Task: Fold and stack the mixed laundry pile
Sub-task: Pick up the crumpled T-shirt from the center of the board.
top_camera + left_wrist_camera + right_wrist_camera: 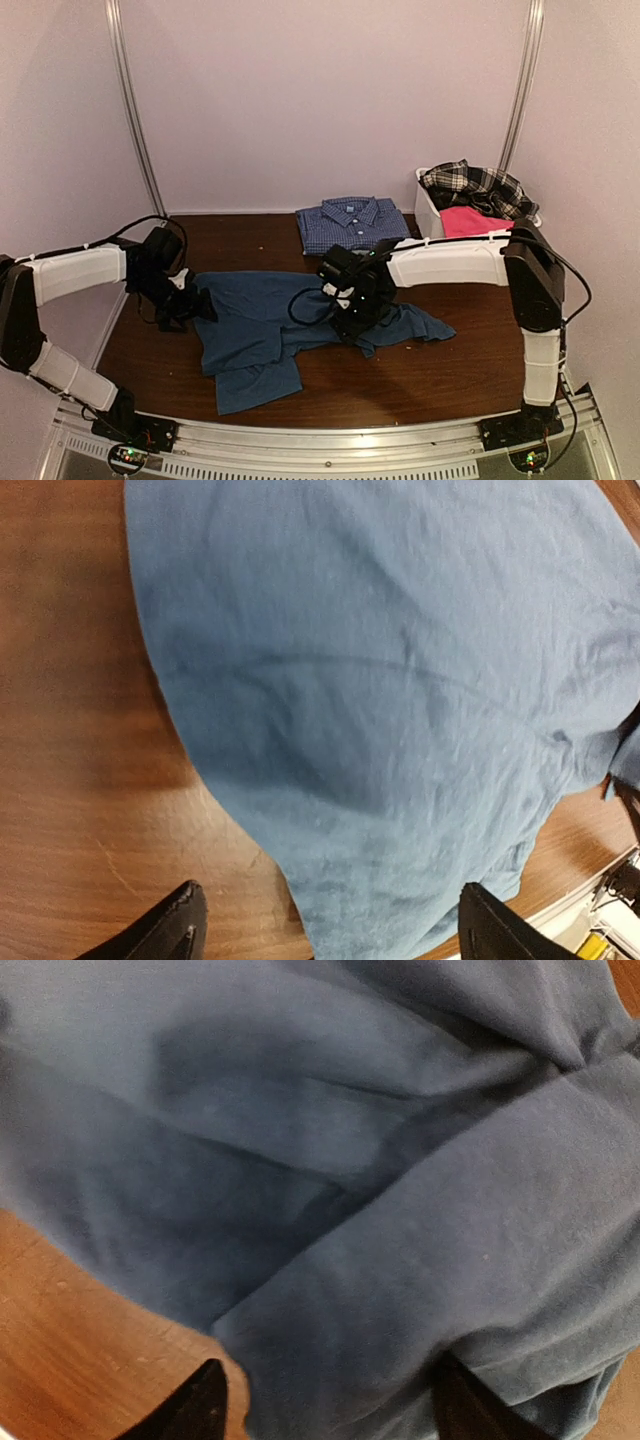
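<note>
The dark blue T-shirt (262, 330) lies rumpled on the counter (450, 375), its left edge under the left hand (335, 935) and its middle under the right hand (335, 1410). The left hand's fingers stand wide apart and grip nothing, with the hem loose between them; the right hand, also spread wide, straddles a thick fold without pinching it. Beyond the T-shirt lies a folded blue checked shirt (352, 224), its collar tag too small to read.
</note>
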`<state>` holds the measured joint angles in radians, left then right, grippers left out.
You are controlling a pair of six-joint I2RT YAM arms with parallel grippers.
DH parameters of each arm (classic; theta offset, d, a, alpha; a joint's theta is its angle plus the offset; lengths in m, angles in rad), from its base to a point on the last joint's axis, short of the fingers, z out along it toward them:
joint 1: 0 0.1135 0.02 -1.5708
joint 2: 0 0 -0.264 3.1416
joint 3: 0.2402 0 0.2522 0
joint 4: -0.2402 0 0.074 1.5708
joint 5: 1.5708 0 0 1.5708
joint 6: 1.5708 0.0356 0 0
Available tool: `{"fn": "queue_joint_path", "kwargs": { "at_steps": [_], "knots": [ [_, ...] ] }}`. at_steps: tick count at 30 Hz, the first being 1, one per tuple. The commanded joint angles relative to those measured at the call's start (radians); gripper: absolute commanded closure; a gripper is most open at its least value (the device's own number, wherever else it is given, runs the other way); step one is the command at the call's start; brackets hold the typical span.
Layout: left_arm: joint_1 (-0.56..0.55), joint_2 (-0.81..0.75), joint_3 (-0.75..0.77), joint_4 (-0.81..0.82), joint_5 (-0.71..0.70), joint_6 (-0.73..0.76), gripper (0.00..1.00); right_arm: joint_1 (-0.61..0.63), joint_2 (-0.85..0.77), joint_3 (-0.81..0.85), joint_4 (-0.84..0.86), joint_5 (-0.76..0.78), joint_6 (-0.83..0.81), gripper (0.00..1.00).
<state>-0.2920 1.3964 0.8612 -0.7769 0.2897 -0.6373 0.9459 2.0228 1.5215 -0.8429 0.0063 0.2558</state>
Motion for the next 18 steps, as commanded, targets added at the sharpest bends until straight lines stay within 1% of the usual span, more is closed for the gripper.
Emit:
{"fn": "queue_joint_path", "kwargs": {
  "at_steps": [1, 2, 3, 4, 6, 8, 10, 13, 16, 18],
  "knots": [
    [-0.01, -0.063, -0.064, 0.034, 0.023, -0.064, 0.12, -0.002, 0.027, 0.05, -0.088, 0.234, -0.022, 0.45],
    [-0.01, -0.071, -0.072, 0.033, 0.022, -0.071, 0.12, -0.004, 0.021, 0.06, -0.101, 0.249, -0.026, 0.65],
    [-0.01, -0.079, -0.081, 0.033, 0.026, -0.077, 0.13, -0.005, 0.005, 0.074, -0.115, 0.256, -0.028, 0.8],
    [-0.01, -0.086, -0.087, 0.033, 0.029, -0.08, 0.13, -0.006, -0.037, 0.084, -0.121, 0.247, -0.031, 0.9],
    [-0.011, -0.099, -0.099, 0.031, 0.037, -0.081, 0.16, -0.015, -0.12, 0.103, -0.117, 0.198, -0.029, 1.0],
    [-0.014, -0.111, -0.114, 0.031, 0.054, -0.077, 0.18, -0.044, -0.205, 0.099, -0.1, 0.123, -0.018, 1.0],
    [-0.025, -0.125, -0.132, 0.034, 0.069, -0.075, 0.19, -0.107, -0.273, 0.071, -0.093, 0.019, 0.004, 1.0],
    [-0.058, -0.142, -0.158, 0.043, 0.082, -0.075, 0.19, -0.224, -0.361, -0.04, -0.046, -0.133, 0.029, 1.0],
    [-0.093, -0.146, -0.193, 0.089, 0.119, -0.094, 0.17, -0.336, -0.411, -0.168, 0.017, -0.283, 0.04, 1.0],
    [-0.117, -0.137, -0.212, 0.127, 0.138, -0.113, 0.17, -0.385, -0.432, -0.232, 0.035, -0.33, 0.041, 1.0]
  ]
}}
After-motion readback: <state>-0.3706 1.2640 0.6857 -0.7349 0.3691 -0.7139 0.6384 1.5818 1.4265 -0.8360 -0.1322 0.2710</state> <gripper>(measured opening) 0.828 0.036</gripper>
